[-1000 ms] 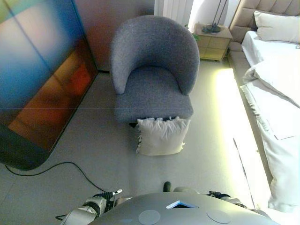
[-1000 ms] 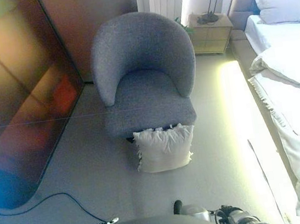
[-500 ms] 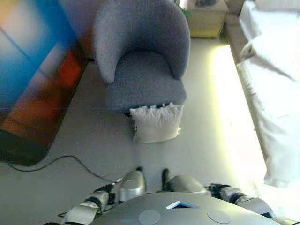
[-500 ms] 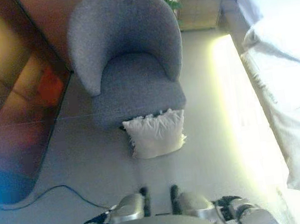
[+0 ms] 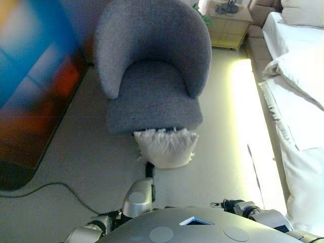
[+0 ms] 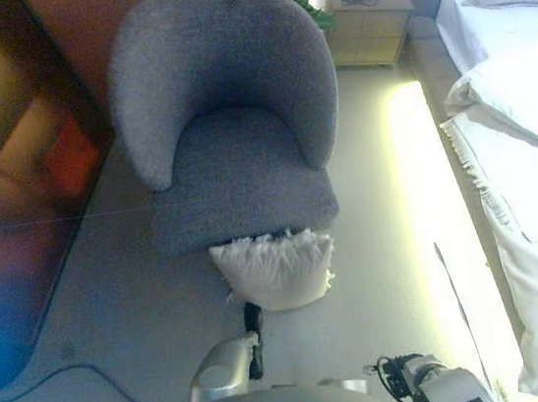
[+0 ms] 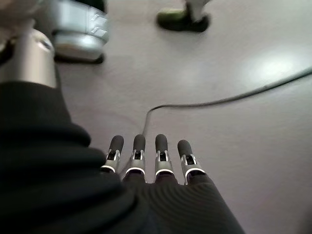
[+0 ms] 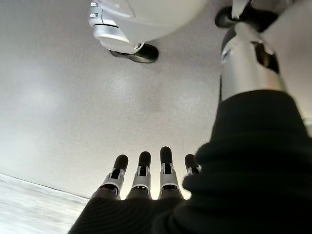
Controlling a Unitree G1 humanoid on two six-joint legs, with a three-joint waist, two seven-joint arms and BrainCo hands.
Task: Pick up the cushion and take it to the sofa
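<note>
**Cushion still on the floor, both hands hanging empty**

My left hand (image 7: 148,163) hangs by my side with its fingers straight and relaxed over bare floor, holding nothing. My right hand (image 8: 146,175) is the same: fingers loose and extended, nothing in them, only floor beyond. Neither is near the work yet.

Ahead of me the white cushion (image 5: 165,147) stands on the floor (image 5: 81,157), leaning against the front edge of the grey tub armchair (image 5: 152,76), with its frilled top edge just under the seat's lip. To my right runs the bed (image 5: 298,101) with white linen, and a bedside cabinet (image 5: 230,28) sits in the far corner beyond the chair.

I judge the cushion light, soft and easily squashed, so nothing fragile, but a one-handed pinch would likely let it sag and slip. I would take it with both hands, one on each side edge, pressing inward around the middle, and lift clear of the seat front.
</note>
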